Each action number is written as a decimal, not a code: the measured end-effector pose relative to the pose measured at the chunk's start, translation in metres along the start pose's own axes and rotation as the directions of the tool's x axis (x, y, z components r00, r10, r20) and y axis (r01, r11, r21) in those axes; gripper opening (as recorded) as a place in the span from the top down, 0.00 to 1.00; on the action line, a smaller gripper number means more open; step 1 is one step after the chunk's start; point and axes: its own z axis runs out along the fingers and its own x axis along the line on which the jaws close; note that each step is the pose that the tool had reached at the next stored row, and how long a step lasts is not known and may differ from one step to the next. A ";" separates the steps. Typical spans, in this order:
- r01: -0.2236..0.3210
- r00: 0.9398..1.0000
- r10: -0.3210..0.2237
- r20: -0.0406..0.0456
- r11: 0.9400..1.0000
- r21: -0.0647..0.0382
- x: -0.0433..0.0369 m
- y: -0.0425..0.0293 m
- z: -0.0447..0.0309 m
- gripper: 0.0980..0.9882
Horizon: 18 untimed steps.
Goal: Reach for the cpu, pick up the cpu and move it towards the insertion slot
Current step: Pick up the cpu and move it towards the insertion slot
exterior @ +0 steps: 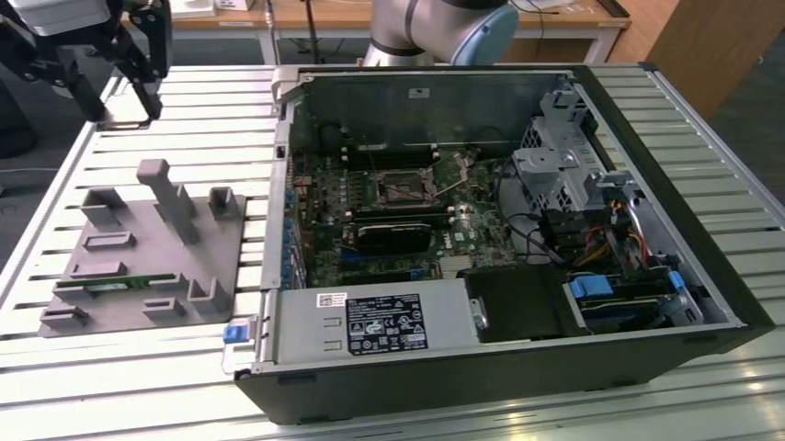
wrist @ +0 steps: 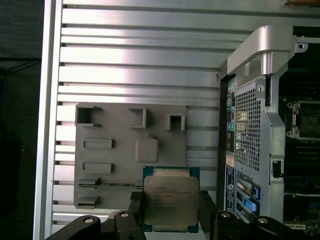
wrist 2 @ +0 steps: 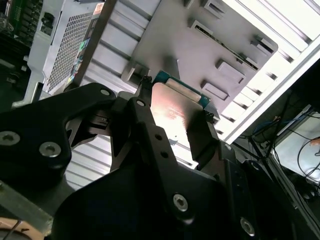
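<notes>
At the exterior view's left, the gripper (exterior: 120, 103) hangs above the slatted metal table (exterior: 123, 377), its black fingers clamped on the cpu (exterior: 127, 120), seen there edge-on as a thin dark sliver; the chip itself is hard to make out from that angle. Both wrist views show it plainly: in the first wrist view the cpu (wrist: 169, 199), silver-topped with a thin green rim, sits between two black fingers (wrist: 135, 210), one pressing on each of two opposite edges. In the second wrist view the same chip (wrist 2: 176, 111) catches a pinkish glare between the fingers (wrist 2: 142, 107).

Below the gripper (wrist: 170, 215), well clear of the held chip, lies the grey fixture plate (exterior: 135, 253) with its raised posts and pockets; a long green memory stick (exterior: 117, 285) rests in one of its channels. In the first wrist view the plate (wrist: 120, 160) lies flat on the table (wrist: 140, 65).

Toward the exterior view's right stands the open computer case (exterior: 491, 230), lying on its side with the motherboard (exterior: 392, 220) exposed. The insertion slot (exterior: 403, 190), a square dark socket in a silver frame, sits near the board's middle, well apart from the gripper, with a black heatsink block (exterior: 390, 235) just beside it. At the case's near corner is the grey power supply (exterior: 368, 322).
</notes>
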 end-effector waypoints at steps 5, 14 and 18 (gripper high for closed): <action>0.000 1.000 0.000 0.000 1.000 0.000 -0.0086 -0.0002 0.0001 0.51; 0.000 1.000 0.000 0.000 1.000 0.000 -0.0250 -0.0005 0.0000 0.51; 0.000 1.000 0.000 0.000 1.000 0.000 -0.0333 -0.0006 0.0001 0.51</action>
